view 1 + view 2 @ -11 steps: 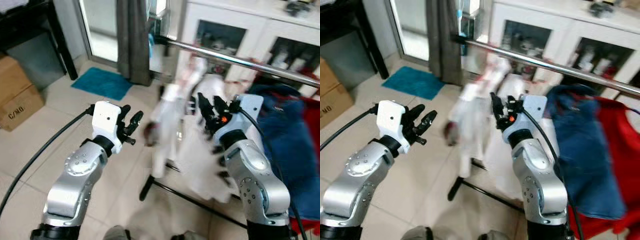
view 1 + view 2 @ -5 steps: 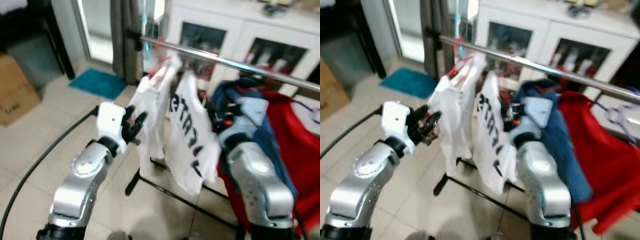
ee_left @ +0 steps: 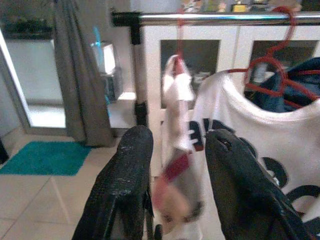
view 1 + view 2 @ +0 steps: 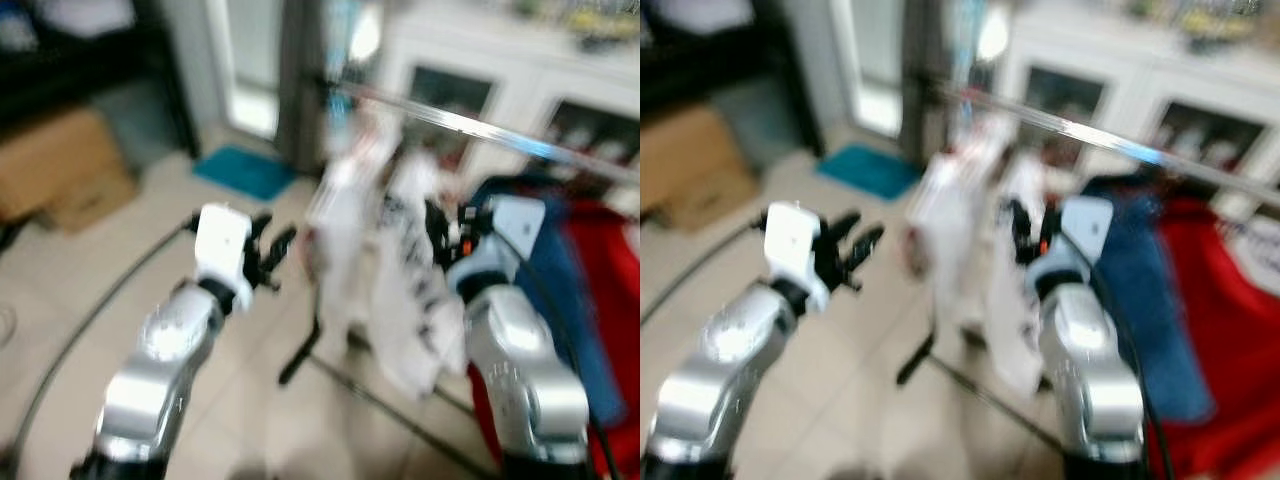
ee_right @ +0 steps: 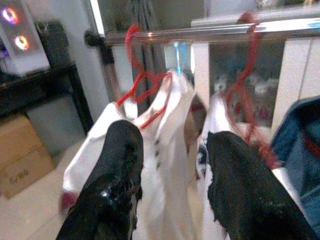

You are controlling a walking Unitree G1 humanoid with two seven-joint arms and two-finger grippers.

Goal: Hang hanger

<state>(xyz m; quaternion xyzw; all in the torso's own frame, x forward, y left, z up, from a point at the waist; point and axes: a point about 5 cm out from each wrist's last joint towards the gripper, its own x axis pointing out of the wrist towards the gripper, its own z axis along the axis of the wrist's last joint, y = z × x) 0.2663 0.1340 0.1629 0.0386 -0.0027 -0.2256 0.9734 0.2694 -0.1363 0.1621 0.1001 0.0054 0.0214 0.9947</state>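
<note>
Red plastic hanger (image 5: pixel 145 85) sits hooked over the steel rail (image 5: pixel 200 34), carrying a white shirt (image 5: pixel 165 165) that hangs free below it; a second red hanger (image 5: pixel 247 85) with a white printed T-shirt (image 3: pixel 250 145) hangs just beside it on the same rail, then a blue garment (image 4: pixel 560 260) and a red garment (image 4: pixel 610 300) further toward the robot's right. Head views are motion-blurred; detail taken from the wrist views. Right gripper (image 5: pixel 172 165) is held up near the white garments, fingers spread with nothing between them. Left gripper (image 3: pixel 172 165) is raised on the other side of the white shirt, also spread and empty, apart from the cloth. Judgement: the hang itself looks done, since the hook rests on the rail and neither gripper touches the hanger; the step in hand appears to be release and clearance. Next move would call for drawing both arms back from the rack without brushing the shirt or the neighbouring hanger, as the hook appears shallow on the rail and a snag on the fabric could lift it off. Rack leg (image 4: pixel 300 360) stands on the tiled floor (image 4: pixel 100 250) between the arms; footing should avoid it. A teal mat (image 3: pixel 42 157) lies by the curtain (image 3: pixel 80 70).
</note>
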